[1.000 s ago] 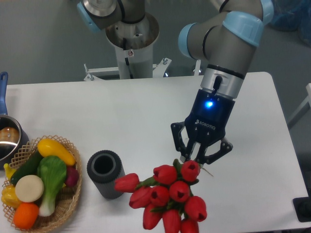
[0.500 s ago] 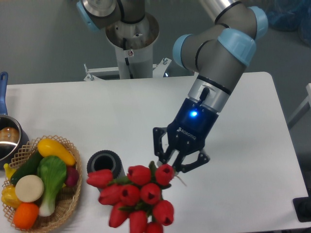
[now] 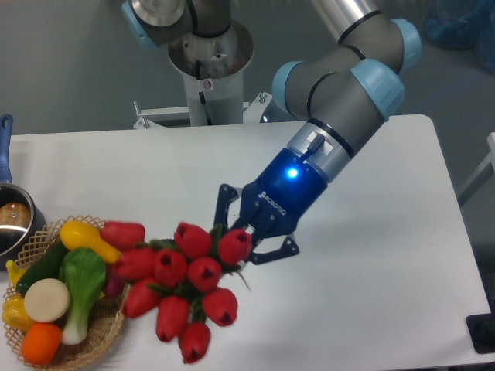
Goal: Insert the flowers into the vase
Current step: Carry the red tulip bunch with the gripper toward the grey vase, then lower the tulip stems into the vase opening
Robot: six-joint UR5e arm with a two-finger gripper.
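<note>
My gripper (image 3: 238,241) is shut on the stems of the flowers (image 3: 179,281), a bunch of red tulips with green leaves. It holds them above the table, buds pointing left and toward the front edge. The bunch spreads between the gripper and the wicker basket. The vase is hidden behind the bunch. The gripper's body glows blue and tilts down to the left.
A wicker basket (image 3: 104,328) with yellow, green, white and orange toy vegetables stands at the front left, touching the bunch's left buds in the image. A steel pot (image 3: 11,220) with a blue handle sits at the left edge. The arm's base (image 3: 209,62) stands behind the table.
The gripper has carried the flowers to the left, over the place where the vase stood. The vase showed earlier and is now covered by the bunch.
</note>
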